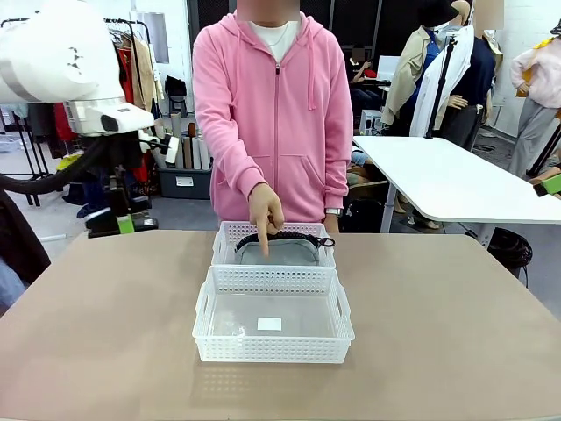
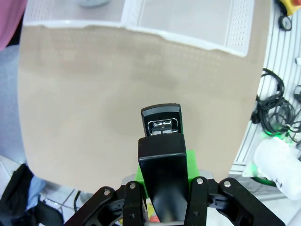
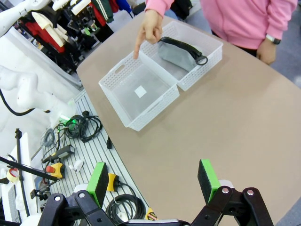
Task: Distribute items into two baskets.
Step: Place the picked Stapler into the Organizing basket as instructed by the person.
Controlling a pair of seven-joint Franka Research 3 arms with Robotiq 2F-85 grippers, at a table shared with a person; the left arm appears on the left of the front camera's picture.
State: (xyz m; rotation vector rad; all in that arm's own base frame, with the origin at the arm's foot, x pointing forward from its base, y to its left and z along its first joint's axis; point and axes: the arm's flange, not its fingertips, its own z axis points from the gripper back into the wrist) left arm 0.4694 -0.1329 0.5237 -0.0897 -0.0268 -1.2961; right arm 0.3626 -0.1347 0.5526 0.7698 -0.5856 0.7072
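Two white lattice baskets stand end to end mid-table. The near basket [image 1: 272, 348] [image 3: 150, 110] holds nothing but its small label. In the far basket [image 1: 230, 232] [image 3: 202, 70] lies the grey pouch [image 1: 276, 253] [image 3: 176, 54] with its black strap. My left gripper [image 1: 123, 221] [image 2: 162, 165] hangs above the table's far left edge, shut on the black stapler [image 2: 161, 125], which sticks out forward between the fingers. High over the table's right side, my right gripper [image 3: 153, 181] stands open with nothing in it. The person's hand [image 1: 266, 210] [image 3: 149, 28] points a finger down where the baskets meet.
The person in a pink hoodie [image 1: 272, 105] stands at the far edge, right behind the baskets. Bare tan tabletop [image 1: 456, 333] lies on both sides of the baskets. Cables and tools lie on the floor rack [image 3: 80, 136] beside the table. A white table [image 1: 456, 180] stands behind on the right.
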